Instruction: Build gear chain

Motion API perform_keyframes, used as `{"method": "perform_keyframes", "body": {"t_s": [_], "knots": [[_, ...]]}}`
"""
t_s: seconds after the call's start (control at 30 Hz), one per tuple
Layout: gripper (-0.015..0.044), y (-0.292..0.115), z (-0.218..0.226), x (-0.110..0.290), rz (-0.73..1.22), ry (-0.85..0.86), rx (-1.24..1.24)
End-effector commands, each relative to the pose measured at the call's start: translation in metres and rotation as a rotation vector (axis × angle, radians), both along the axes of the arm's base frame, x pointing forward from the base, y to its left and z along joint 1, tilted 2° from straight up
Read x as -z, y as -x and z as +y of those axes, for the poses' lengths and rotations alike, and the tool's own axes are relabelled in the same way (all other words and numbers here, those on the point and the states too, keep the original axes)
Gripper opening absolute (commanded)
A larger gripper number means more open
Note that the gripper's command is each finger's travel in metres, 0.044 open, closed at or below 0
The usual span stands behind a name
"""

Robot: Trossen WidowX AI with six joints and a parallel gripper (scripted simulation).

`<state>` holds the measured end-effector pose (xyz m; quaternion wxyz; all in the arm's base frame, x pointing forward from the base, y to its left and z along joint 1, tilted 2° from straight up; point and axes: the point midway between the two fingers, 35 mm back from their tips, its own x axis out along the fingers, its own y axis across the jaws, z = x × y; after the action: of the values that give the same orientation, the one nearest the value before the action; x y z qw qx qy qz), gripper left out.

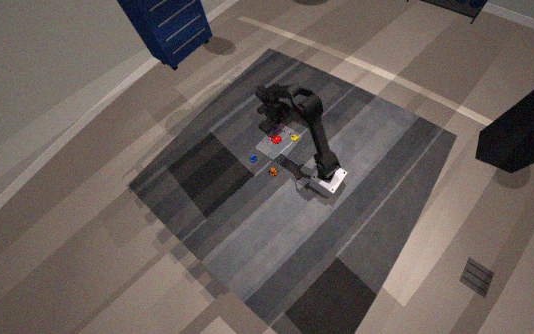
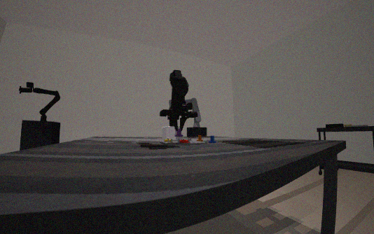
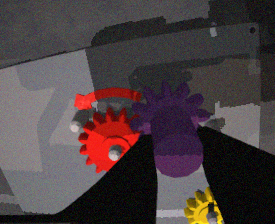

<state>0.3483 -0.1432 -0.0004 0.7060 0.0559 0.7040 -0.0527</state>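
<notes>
One purple gear (image 1: 275, 130) (image 2: 178, 132) (image 3: 170, 117) is grasped by your end effector (image 2: 178, 129) (image 3: 174, 140), above the grey board (image 1: 267, 146) (image 3: 18, 175). In the wrist view, the gripper fingers hide part of the red gear (image 1: 274, 139) (image 2: 184, 141) (image 3: 104, 143); the frame cuts off the yellow gear (image 1: 292, 137) (image 2: 166, 141) (image 3: 198, 207). You cannot tell whether the purple gear touches the red one. The top and exterior views show the blue gear (image 1: 253, 158) (image 2: 212, 139) and orange gear (image 1: 273, 172) (image 2: 199, 138) on the tabletop (image 1: 251, 240) (image 2: 120, 175); the wrist view does not.

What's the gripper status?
Gripper shut on purple gear. Purple above board, unseated. Blue gear, orange gear loose on table. No obstruction evident.
</notes>
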Motion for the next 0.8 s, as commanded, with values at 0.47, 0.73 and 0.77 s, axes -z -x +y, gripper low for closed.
{"method": "perform_keyframes", "body": {"t_s": [0.47,0.73,0.77], "knots": [[0.0,0.003,0.001,0.027,0.01,0.001,0.342],[0.0,0.003,0.0,0.032,0.01,0.001,0.428],[0.0,0.003,0.0,0.03,0.01,0.001,0.423]]}}
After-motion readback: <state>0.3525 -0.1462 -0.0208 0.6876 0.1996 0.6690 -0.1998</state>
